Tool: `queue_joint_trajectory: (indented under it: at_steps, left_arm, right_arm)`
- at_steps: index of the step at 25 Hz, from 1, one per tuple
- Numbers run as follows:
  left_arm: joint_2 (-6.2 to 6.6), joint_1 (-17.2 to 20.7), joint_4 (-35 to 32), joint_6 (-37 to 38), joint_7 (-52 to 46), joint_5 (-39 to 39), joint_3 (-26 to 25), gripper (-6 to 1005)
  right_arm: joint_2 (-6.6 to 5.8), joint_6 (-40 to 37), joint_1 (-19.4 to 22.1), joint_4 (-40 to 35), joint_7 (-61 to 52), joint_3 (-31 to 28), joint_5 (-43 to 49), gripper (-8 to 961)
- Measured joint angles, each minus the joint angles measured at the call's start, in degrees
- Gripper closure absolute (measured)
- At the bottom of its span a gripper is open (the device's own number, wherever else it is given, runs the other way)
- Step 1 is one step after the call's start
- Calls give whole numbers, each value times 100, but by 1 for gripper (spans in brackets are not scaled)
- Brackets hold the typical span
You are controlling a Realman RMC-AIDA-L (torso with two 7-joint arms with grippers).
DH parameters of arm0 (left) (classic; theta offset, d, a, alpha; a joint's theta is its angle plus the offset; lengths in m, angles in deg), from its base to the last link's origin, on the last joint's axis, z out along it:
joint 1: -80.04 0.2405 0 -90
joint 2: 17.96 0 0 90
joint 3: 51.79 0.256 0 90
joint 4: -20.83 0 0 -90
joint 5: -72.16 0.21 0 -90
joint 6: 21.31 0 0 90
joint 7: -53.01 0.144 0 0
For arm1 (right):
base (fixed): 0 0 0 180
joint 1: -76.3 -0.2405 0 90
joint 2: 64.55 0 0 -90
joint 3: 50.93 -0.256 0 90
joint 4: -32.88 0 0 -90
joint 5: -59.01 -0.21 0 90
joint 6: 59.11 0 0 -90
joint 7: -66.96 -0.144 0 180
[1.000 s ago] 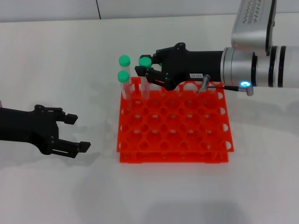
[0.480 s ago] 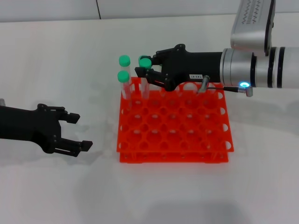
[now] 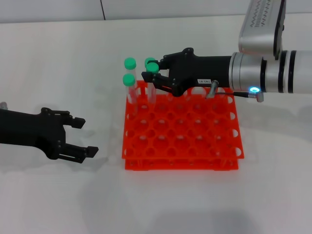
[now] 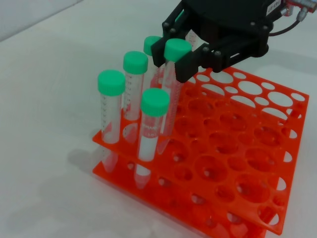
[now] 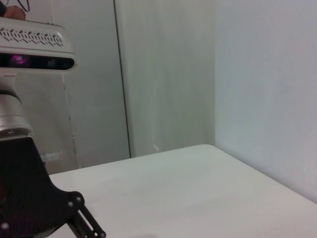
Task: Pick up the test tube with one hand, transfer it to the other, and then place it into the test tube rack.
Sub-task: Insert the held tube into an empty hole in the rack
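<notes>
The orange-red test tube rack (image 3: 195,146) stands mid-table and also shows in the left wrist view (image 4: 233,163). My right gripper (image 3: 154,68), the one with the white label, reaches over the rack's far left corner. It is shut on the green cap of a test tube (image 3: 152,92). In the left wrist view that tube (image 4: 177,48) stands upright between the fingers, its lower end in a hole of the second row from the back. My left gripper (image 3: 83,136) is open and empty, low over the table left of the rack.
Other green-capped tubes (image 3: 128,79) stand in the rack's far left holes, close beside the held one; the left wrist view shows them too (image 4: 111,82). The right wrist view shows wall, table surface, part of the black gripper body (image 5: 29,208) and the silver wrist and camera above it.
The held tube has sunk a little and shifted slightly right, uncovering another green cap behind it. My left gripper has crept a little to the right.
</notes>
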Motion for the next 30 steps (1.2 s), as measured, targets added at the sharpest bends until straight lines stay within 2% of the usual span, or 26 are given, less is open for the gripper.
queue_joint_trajectory:
  at_steps: [30]
  left_arm:
    - [0,-37,101,-60,8,7,5,133]
  right_arm:
    - [0,145,1,69,0,164,1,670]
